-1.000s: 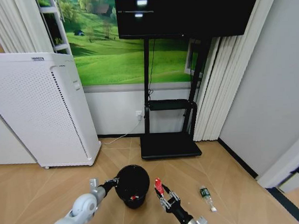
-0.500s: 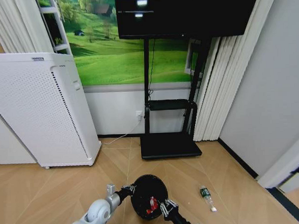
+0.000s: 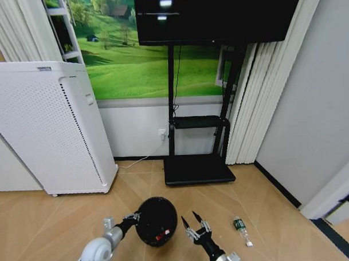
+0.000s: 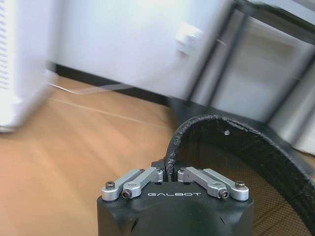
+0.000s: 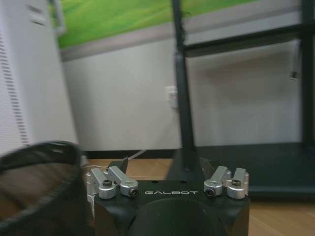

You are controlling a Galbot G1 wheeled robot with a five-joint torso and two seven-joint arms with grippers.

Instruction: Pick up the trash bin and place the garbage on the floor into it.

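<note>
Trash bin (image 3: 156,221) shifted left; right pincer (image 3: 194,224) now empty, spread.

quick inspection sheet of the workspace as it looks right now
surface: herringbone wood floor, bare around the robot
job's things: black trash bin tilted, red litter inside; clear bottle with green label lying on the floor, to the bin's right
clutter: nothing seen
grippers: left gripper shut on the bin's rim; right gripper open, empty, beside the bin
cables: white cord from wall outlet along the baseboard; black cable down the TV stand
surroundings: white perforated appliance, black TV stand, curtains
</note>
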